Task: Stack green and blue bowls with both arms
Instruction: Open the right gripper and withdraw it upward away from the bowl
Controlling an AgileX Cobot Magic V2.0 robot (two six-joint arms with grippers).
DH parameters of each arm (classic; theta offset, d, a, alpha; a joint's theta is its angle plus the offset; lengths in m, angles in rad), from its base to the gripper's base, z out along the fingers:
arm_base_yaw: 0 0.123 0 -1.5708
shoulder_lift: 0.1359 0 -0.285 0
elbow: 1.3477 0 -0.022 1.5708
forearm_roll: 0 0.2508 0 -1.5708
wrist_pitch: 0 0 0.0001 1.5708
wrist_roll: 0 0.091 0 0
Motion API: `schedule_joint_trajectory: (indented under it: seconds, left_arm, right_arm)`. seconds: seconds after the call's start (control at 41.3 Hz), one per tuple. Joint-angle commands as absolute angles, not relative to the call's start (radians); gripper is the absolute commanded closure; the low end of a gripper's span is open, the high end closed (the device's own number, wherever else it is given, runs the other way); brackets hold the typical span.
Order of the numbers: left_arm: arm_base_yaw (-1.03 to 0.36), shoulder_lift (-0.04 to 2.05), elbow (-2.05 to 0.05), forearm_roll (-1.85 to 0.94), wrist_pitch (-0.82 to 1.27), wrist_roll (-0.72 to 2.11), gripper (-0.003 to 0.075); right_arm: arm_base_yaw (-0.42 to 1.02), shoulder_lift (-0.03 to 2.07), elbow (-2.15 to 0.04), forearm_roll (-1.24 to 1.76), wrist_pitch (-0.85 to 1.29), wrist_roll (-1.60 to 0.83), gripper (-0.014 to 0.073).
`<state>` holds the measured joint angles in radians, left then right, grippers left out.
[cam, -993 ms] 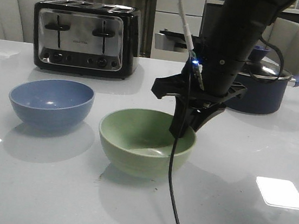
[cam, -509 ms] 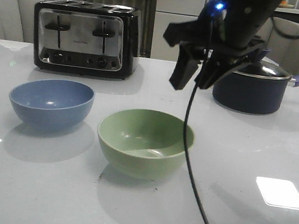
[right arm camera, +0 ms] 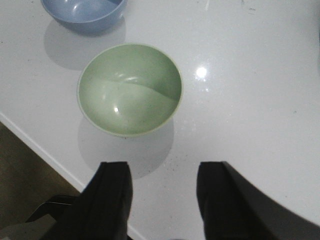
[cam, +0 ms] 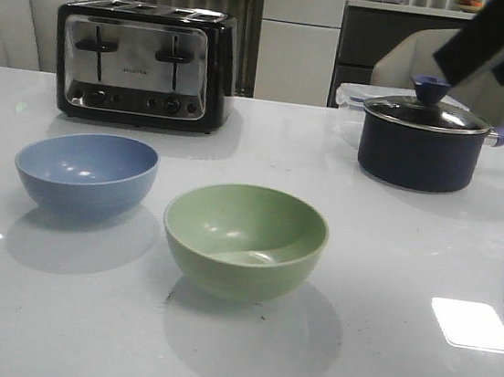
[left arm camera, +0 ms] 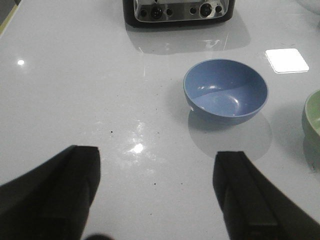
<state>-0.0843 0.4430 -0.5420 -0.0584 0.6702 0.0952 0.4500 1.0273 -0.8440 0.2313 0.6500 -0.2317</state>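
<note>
Front view: the blue bowl (cam: pixel 85 173) sits left of the green bowl (cam: pixel 245 239), apart, unstacked. Left wrist view: the left gripper (left arm camera: pixel 157 192), jaws apart, should approach the blue rim squarely. Right wrist view: the right gripper (right arm camera: pixel 162 195) hangs apart away from the green bowl.

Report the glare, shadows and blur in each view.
Front view: a bright rectangular glare patch lies on the table right of the green bowl; soft shadows spread under it and the blue bowl; the right arm is blurred at the top corner.
Left wrist view: the same kind of patch beyond the blue bowl.
Right wrist view: a small glare spot beside the green bowl.
</note>
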Motion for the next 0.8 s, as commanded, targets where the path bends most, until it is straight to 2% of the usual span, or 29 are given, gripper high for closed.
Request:
schedule_joint_trajectory:
  seconds: [0.0,0.266,0.412,0.654,0.775]
  left_arm:
    - [-0.083,0.457,-0.572,-0.066,0.588,0.09,0.0194]
    - [-0.083,0.457,-0.572,-0.066,0.586,0.09,0.0194]
    - [-0.124,0.481,-0.577,-0.081,0.591,0.092,0.0193]
    - [-0.138,0.717,-0.68,-0.081,0.647,0.092,0.0184]
    - [-0.139,0.873,-0.761,-0.085,0.636,0.092,0.0127]
  right_arm:
    - [0.45,0.93,-0.807,0.231,0.599,-0.245,0.0167]
    - [0.45,0.759,-0.674,0.232,0.637,-0.245,0.0167]
    - [0.45,0.733,-0.663,0.232,0.663,-0.245,0.0167]
    - [0.45,0.733,-0.663,0.232,0.663,-0.245,0.0167]
    - [0.45,0.733,-0.663,0.232,0.663,-0.245,0.0167]
